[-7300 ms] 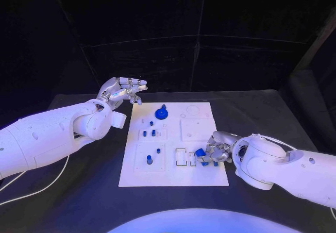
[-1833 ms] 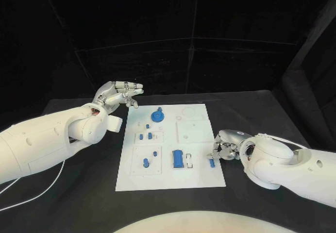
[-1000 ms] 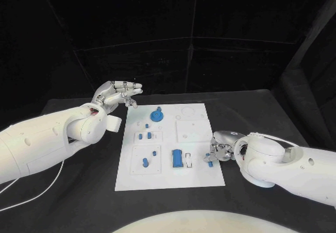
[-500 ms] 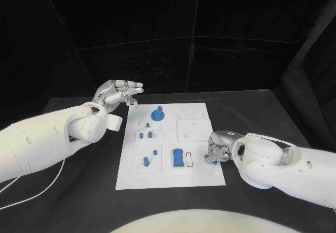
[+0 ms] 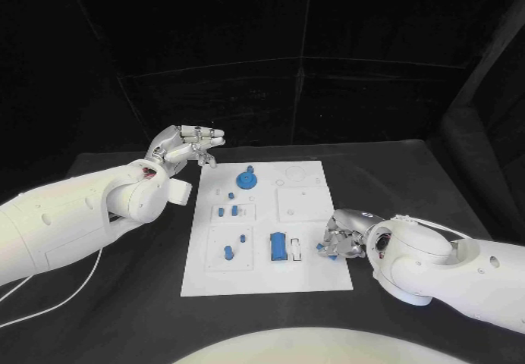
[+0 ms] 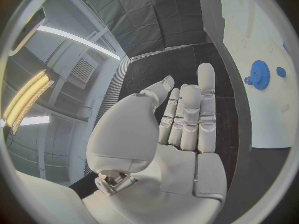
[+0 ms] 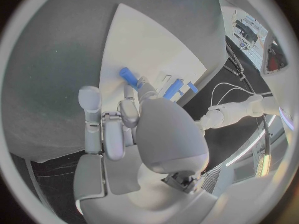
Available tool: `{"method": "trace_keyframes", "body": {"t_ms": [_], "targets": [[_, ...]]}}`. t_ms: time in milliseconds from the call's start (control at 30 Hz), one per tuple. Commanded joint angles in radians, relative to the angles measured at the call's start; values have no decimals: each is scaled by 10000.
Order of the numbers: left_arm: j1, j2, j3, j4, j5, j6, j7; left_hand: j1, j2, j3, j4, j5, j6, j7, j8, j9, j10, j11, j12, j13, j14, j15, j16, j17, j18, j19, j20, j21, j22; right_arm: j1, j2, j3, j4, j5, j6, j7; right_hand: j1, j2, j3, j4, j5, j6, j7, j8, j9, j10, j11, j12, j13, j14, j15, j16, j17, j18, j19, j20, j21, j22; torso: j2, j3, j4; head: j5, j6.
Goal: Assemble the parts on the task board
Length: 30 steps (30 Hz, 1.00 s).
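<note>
Right silver hand (image 5: 342, 243) at right edge of flat white plastic task board (image 5: 268, 280), fingertips pinching small blue plastic peg (image 7: 128, 76) against board. Peg likely light, rigid, slippery (pinch mid-shaft). Left silver hand (image 5: 186, 144) raised far-left, fingers loosely spread, holding nothing.

Parts (image 5: 279, 247) lie on the task board (image 5: 268, 280) (mid-table (image 5: 131, 303)), between both hands.

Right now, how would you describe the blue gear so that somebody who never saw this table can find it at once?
Start at the white task board in the middle of the black table. Go to its far end, on the side of the left hand. The blue gear lies there. It is the largest round, toothed part, and broader than the small blue pegs nearer the robot.
</note>
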<state>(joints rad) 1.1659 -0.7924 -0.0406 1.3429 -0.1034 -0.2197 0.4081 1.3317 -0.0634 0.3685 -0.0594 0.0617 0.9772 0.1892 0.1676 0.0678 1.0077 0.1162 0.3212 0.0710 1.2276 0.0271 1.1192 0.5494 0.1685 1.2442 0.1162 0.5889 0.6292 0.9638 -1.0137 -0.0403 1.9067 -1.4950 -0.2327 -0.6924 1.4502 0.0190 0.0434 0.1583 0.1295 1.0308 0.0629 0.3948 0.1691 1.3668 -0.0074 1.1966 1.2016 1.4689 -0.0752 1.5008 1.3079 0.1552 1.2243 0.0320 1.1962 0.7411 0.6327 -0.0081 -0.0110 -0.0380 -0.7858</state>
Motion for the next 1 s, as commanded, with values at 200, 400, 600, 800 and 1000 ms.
{"method": "trace_keyframes", "body": {"t_ms": [200,400,600,800,1000], "targets": [[12,7,6,14,25,105,38,-39,67,-67,-13,-45,-59,-14,33,-6,-77,1,64,-12,-63,3,35,-15,132,1,66,-35,-11,14,-137,7,224,1518,-1116,229,-359,-225,584,215,14,143,-52,42,55,206,-118,56,43,786,-72,103,1448,-159,98,-26,82,85,5,-17,8,29,-7],[12,-9,6,28,24,100,40,-39,67,-67,-13,-45,-59,-14,33,-6,-77,1,64,-12,-63,3,35,-15,132,1,66,-35,-11,16,-62,8,280,1826,-1333,337,-582,-506,1074,302,44,186,-60,38,73,236,-122,64,69,794,-73,124,1491,-165,120,-31,102,126,11,3,-22,68,-29],[12,-23,6,41,24,94,40,-39,67,-67,-13,-45,-59,-14,33,-6,-77,1,64,-12,-63,3,35,-15,132,1,66,-35,-11,16,98,8,231,2031,-1396,366,-708,-626,1252,348,65,212,-65,47,88,260,-124,84,93,798,-75,134,1510,-166,129,-33,109,140,10,-11,-14,42,-55],[13,-14,6,46,24,97,41,-29,76,-65,-17,-46,-48,-16,45,-2,-85,1,73,-13,-69,2,36,-19,133,0,66,-37,-11,16,356,9,159,2125,-1592,398,-760,-670,1346,364,76,221,-67,50,96,268,-126,88,99,800,-77,139,1519,-166,132,-34,112,145,8,9,-7,62,-69],[13,-22,6,49,24,93,40,-29,76,-65,-17,-46,-48,-16,45,-2,-85,1,73,-13,-69,2,36,-19,133,0,66,-37,-11,16,586,9,23,2147,-1666,417,-958,-757,1510,458,67,230,-61,55,113,285,-121,94,111,804,-74,147,1536,-168,142,-33,119,157,9,-9,-2,45,-82]]}}
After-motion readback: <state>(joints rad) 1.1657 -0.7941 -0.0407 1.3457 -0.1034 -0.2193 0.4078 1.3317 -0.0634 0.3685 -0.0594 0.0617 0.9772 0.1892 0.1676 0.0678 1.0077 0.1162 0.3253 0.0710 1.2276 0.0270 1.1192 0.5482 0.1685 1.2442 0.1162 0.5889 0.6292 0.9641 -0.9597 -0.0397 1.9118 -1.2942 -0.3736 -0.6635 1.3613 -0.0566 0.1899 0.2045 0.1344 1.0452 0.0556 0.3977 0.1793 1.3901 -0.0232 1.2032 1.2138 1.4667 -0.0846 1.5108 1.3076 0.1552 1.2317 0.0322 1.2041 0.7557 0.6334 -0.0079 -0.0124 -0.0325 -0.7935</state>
